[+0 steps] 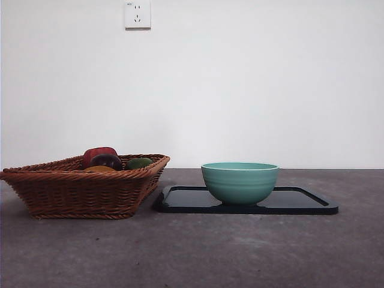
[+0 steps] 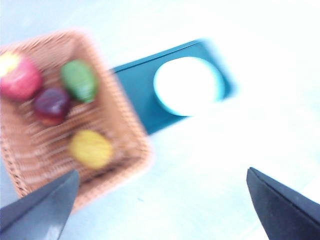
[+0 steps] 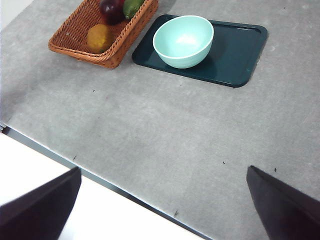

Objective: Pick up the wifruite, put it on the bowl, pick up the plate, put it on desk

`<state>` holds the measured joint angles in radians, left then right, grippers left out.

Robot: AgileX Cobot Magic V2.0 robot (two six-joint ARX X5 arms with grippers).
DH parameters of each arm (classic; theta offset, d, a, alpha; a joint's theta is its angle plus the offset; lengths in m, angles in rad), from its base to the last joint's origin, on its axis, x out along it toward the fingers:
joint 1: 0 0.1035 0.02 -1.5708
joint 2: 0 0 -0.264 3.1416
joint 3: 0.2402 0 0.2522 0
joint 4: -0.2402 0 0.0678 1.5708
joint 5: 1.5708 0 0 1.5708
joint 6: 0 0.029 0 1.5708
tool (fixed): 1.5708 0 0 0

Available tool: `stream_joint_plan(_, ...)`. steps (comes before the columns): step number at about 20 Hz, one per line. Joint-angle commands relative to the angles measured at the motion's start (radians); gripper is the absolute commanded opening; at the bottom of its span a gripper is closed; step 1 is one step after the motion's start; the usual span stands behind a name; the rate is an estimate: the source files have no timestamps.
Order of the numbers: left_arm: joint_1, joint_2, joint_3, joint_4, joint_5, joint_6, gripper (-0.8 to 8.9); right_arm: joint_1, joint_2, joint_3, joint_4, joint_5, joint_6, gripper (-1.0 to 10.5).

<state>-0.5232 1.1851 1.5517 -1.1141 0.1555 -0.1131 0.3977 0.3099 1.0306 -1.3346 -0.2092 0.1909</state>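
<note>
Two black, wedge-shaped jaws on each gripper [image 3: 162,200]

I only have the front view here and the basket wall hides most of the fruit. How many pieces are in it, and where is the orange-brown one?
Observer: Four. The wifruite lies in the basket at the near end, apart from the other three.
Operator: Is anything in the bowl already?
Observer: No, the right wrist view looks into it and it is empty; it stands on the dark tray, toward the basket end.
Operator: Where are the arms? I see none.
Observer: Both are high. The left gripper is open, looking down on the basket and tray; the right gripper is open above the bare desk near its edge.
</note>
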Motion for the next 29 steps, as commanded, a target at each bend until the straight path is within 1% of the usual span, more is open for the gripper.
stream_joint_plan(1,-0.017,-0.081,0.025,-0.043,0.012,0.041,6.57,0.004,0.001,0.008,-0.029,-0.001,0.012,6.0)
stream_joint_plan(4,-0.034,-0.207,0.013,-0.120,0.024,0.092,6.57,0.004,0.001,0.008,-0.028,-0.001,0.011,6.0)
stream_joint_plan(9,-0.035,-0.451,-0.121,-0.119,0.119,0.116,6.57,0.004,0.001,0.008,-0.026,-0.001,0.011,6.0)
stream_joint_plan(11,-0.035,-0.538,-0.190,-0.122,0.139,0.115,6.57,0.004,0.001,0.008,-0.026,-0.001,0.011,6.0)
stream_joint_plan(15,-0.035,-0.668,-0.322,-0.128,0.141,0.081,6.57,0.004,0.001,0.008,-0.027,-0.001,0.011,6.0)
stream_joint_plan(17,-0.035,-0.697,-0.362,-0.129,0.141,0.074,6.57,0.004,0.001,0.008,-0.027,-0.001,0.011,6.0)
stream_joint_plan(22,-0.035,-0.700,-0.367,-0.122,0.141,0.075,6.57,0.004,0.002,0.008,-0.026,-0.001,0.016,6.0)
stream_joint_plan(26,-0.035,-0.700,-0.367,-0.122,0.141,0.075,6.57,0.004,0.040,0.008,0.030,-0.001,0.084,6.0)
stream_joint_plan(29,-0.035,-0.700,-0.367,-0.122,0.141,0.075,6.57,0.004,0.138,0.008,0.082,-0.001,0.093,6.0)
